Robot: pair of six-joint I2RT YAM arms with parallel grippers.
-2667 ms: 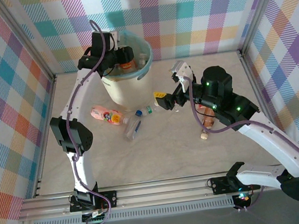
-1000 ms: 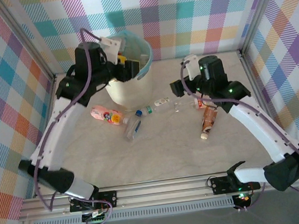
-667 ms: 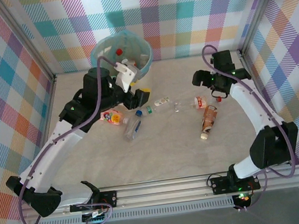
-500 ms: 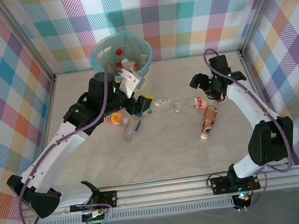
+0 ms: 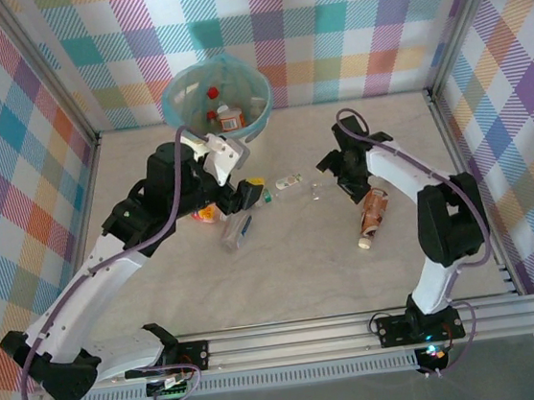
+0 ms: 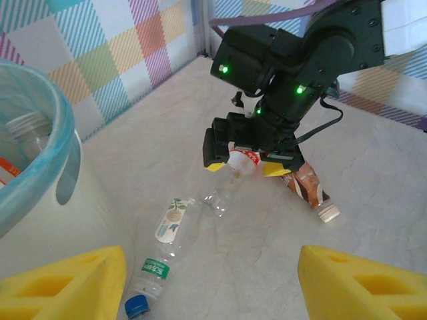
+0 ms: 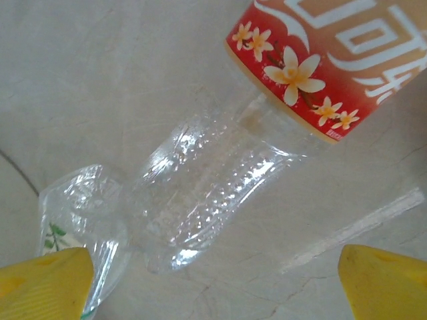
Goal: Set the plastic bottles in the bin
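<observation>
Bottles of small, mostly clear plastic lie loose across the middle of the pale marbled tabletop (image 5: pixel 297 293). A few more sit inside the tall cream-white cylindrical bin (image 5: pixel 166 100), which has a light teal bag folded over its rim and stands at the far side, left of centre. Seen from above, an orange-labelled bottle (image 5: pixel 230 119) and a red cap (image 5: pixel 211 92) show in the bin.

Right of centre on the table, a clear bottle with a red and orange flowered label (image 7: pixel 313 60) lies on its side. Its bare clear end points left, just beside a crumpled clear bottle with a white leaf-printed label (image 5: pixel 289 181). Near and right of the flowered one lies a brown-labelled bottle with a white cap (image 5: pixel 374 209). Further left, a clear bottle with a blue label (image 5: pixel 237 230) lies just on the near side of the left gripper (image 6: pixel 213 288). A pink and orange bottle (image 5: pixel 206 213) peeks out beside the left arm (image 5: pixel 111 266).

The right gripper (image 6: pixel 245 168) points down over the flowered bottle, its yellow-tipped fingers spread wide to either side. In the right wrist view bare table shows between each pad and the bottle, so it grips nothing. The left gripper hovers near the foot of the bin, its yellow fingertips wide apart with nothing between them.
</observation>
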